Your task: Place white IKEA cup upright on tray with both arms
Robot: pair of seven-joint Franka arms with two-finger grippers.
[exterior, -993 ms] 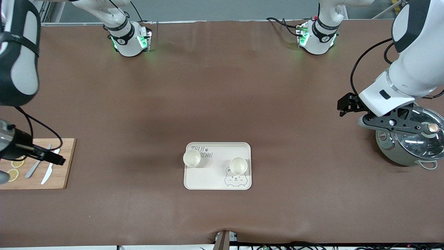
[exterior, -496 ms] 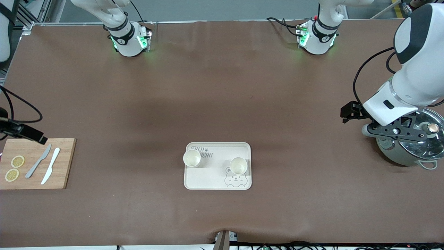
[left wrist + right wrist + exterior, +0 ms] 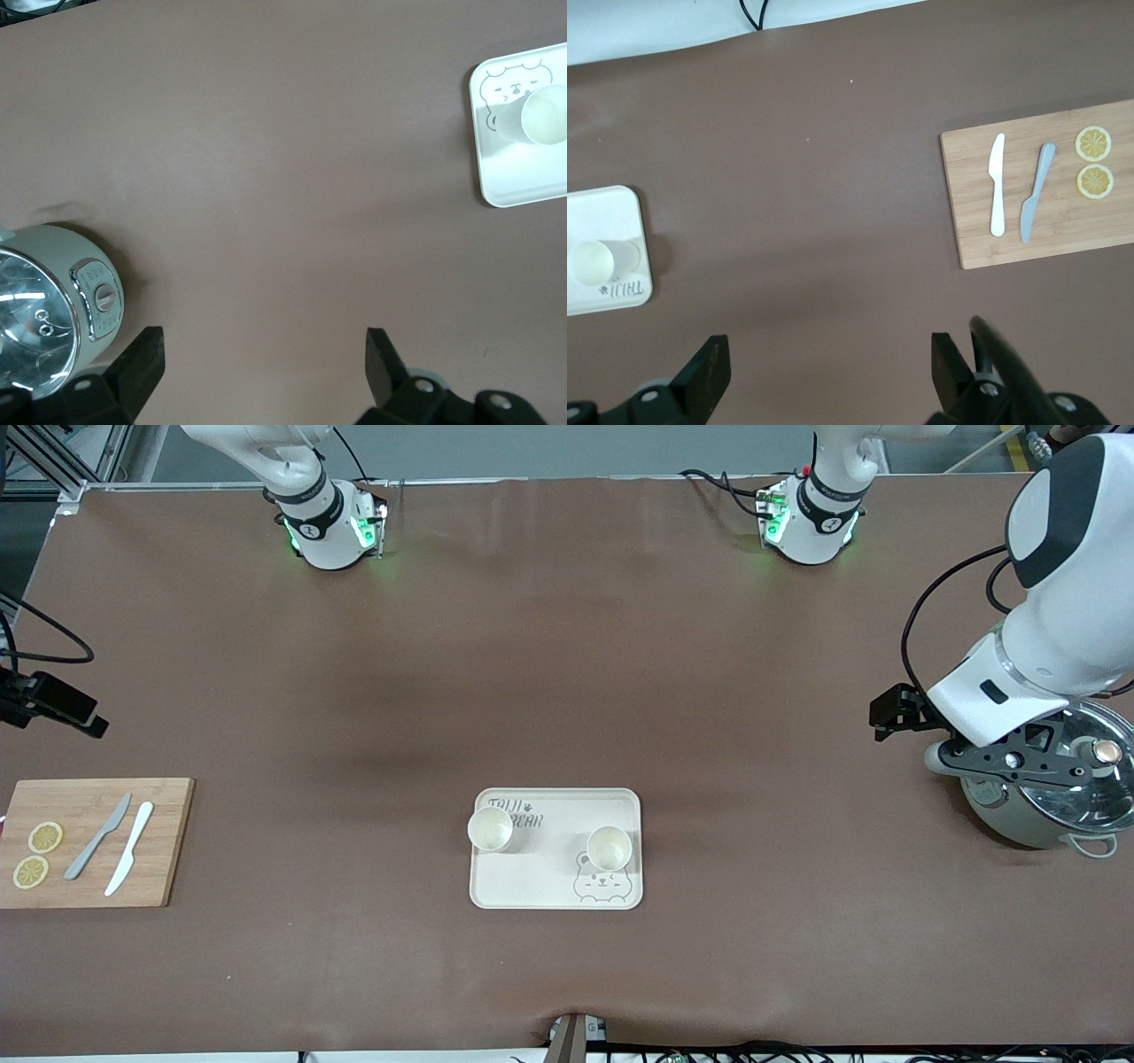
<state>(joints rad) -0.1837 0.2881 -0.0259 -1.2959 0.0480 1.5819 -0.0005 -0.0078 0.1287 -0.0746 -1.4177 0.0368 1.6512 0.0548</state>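
Observation:
The cream tray [image 3: 540,881] lies on the brown table, near the front camera. Two white cups stand upright on it, one [image 3: 490,828] by the lettering and one [image 3: 609,848] by the bear face. My left gripper [image 3: 893,710] is open and empty, up over the table beside the pot at the left arm's end. My right gripper [image 3: 62,707] is open and empty at the right arm's end, over bare table by the cutting board. The left wrist view shows its gripper [image 3: 264,341], the tray [image 3: 514,190] and one cup [image 3: 542,115]. The right wrist view shows its gripper [image 3: 830,347], the tray [image 3: 607,208] and one cup [image 3: 592,261].
A wooden cutting board [image 3: 168,868] with two knives [image 3: 113,848] and two lemon slices [image 3: 37,854] lies at the right arm's end. A grey pot with a glass lid [image 3: 1054,802] stands at the left arm's end, partly under the left arm's wrist.
My right arm has drawn away from over the cutting board, toward the robots' side and the table's end, so the board shows in full. My left arm shifted slightly, then held still.

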